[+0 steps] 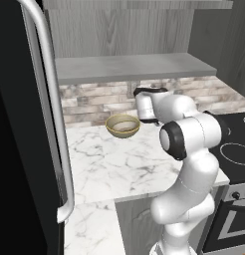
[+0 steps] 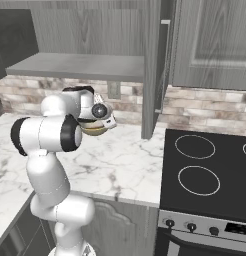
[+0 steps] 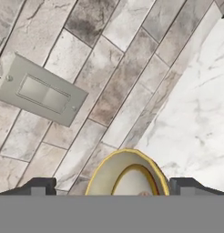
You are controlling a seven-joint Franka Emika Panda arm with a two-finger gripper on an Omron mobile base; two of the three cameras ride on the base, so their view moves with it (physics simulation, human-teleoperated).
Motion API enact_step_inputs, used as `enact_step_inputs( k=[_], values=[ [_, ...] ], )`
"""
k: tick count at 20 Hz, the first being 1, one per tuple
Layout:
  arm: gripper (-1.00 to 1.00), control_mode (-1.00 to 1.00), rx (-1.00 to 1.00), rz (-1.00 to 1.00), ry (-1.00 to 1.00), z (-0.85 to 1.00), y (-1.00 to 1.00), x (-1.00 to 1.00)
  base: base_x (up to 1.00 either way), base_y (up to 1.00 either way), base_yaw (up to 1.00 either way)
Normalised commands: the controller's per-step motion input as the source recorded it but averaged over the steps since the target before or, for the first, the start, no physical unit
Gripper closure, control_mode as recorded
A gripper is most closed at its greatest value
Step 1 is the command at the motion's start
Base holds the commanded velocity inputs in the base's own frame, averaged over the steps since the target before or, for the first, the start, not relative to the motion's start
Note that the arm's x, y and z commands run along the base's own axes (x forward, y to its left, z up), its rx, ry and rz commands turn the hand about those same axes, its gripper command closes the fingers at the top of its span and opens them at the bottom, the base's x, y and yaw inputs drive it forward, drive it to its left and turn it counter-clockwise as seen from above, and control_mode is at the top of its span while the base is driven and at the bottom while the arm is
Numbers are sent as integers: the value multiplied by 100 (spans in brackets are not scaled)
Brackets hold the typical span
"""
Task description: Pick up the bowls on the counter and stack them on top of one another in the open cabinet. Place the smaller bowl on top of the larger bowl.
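- Where the hand view looks along the gripper (image 3: pixel 113 184), its two dark fingertips (image 3: pixel 37 185) are seen set wide apart at the bottom corners, with the smaller bowl (image 3: pixel 127 173) lying between them; whether either tip touches the rim cannot be told, as the lower part is cut off.
- In the left base view a bowl (image 1: pixel 123 125) is seen resting upright on the counter (image 1: pixel 114 159), close to the brick backsplash (image 1: pixel 89 102) and just left of the arm's hand; its mouth is turned upward, and being round it has no long axis.
- In the right base view a rounded olive underside (image 2: pixel 95 131) is glimpsed beneath the hand, most of it hidden by the wrist; which bowl it is cannot be made out.
- The grey shelf of the open cabinet (image 1: pixel 129 67) is seen above the bowl.
- A grey wall plate (image 3: pixel 41 91) is seen on the brick beyond the bowl, and the black stovetop (image 2: pixel 205 170) lies to the right.
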Motion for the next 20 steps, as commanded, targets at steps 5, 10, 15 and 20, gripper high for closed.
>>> enact_step_inputs(
  k=[5,10,15,20],
  values=[
    [-100,-100,0,-2,6,42,0,0,0,0,0],
    [-100,-100,0,0,14,57,-1,-14,0,0,0],
    [-100,-100,-2,0,17,37,-9,-41,0,0,0],
    [-100,-100,0,0,15,60,-6,-37,0,0,0]
  ],
)
